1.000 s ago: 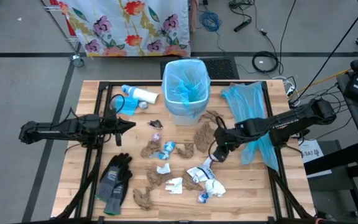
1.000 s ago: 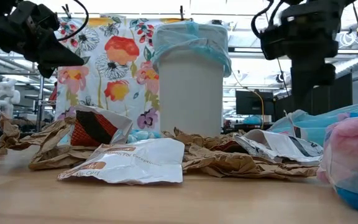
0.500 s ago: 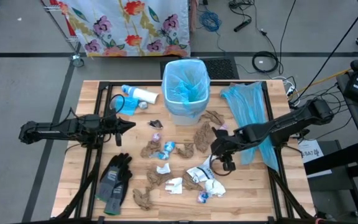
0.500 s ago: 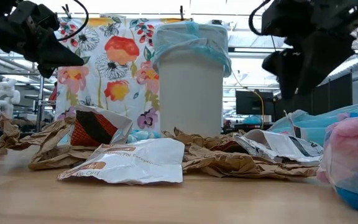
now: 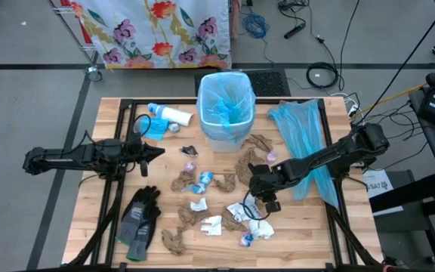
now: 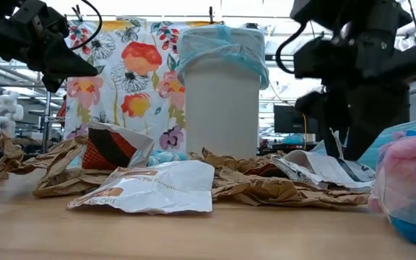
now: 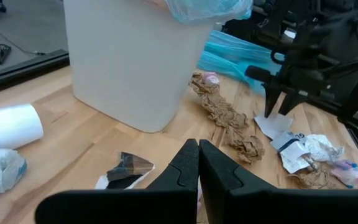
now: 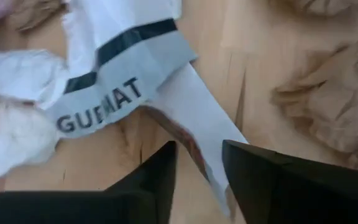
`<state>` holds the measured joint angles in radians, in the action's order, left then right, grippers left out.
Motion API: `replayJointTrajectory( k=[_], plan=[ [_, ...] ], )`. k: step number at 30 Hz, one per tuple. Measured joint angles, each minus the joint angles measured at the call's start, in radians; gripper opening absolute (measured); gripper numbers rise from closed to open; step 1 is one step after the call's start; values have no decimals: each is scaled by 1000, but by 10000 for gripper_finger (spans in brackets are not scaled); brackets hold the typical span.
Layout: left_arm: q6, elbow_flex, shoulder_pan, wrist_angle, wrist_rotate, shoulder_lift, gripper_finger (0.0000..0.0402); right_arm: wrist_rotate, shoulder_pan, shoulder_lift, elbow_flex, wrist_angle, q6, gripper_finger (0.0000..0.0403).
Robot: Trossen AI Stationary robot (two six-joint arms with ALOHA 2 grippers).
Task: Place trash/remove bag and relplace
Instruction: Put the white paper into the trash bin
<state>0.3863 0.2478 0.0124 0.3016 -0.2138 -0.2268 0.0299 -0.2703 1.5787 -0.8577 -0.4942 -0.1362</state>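
Trash lies scattered on the wooden table: brown paper wads (image 5: pixel 245 162), white scraps (image 5: pixel 211 224) and a white wrapper with black print (image 5: pixel 249 215). The white bin (image 5: pixel 225 113), lined with a blue bag, stands at the far middle. My right gripper (image 5: pixel 266 202) is open and points down at the wrapper. In the right wrist view (image 8: pixel 197 146) its fingers stand on either side of the wrapper's white strip (image 8: pixel 191 102). My left gripper (image 5: pixel 161 151) is shut and holds nothing; it hovers left of the bin, above the table (image 7: pixel 197 163). My right gripper comes from above, its open fingers on either side of the wrapper's narrow white strip (image 8: pixel 211 140), which sticks up from the table. I cannot tell whether a finger touches it.
Spare blue bags (image 5: pixel 300 140) lie at the far right under my right arm. Dark grey gloves (image 5: pixel 138 215) lie at the near left. A white tube-shaped bottle (image 5: pixel 174 115) rests left of the bin. A pink-and-blue wad (image 6: pixel 410 195) sits close to the low camera.
My right gripper has moved toward the near edge and come down over the white wrapper, away from the brown wads. The trash has stayed where it was.
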Motion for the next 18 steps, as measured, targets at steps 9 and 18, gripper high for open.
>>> replayJointTrajectory(
  k=[9, 18],
  plan=[
    [-7, 0, 0, 1, 0, 0, 6, -3, 9, -41, -6, -68, -336, 2],
    [-53, 0, 0, 0, -21, 0, 6, -166, 11, -191, -291, -511, -526, 0]
  ],
)
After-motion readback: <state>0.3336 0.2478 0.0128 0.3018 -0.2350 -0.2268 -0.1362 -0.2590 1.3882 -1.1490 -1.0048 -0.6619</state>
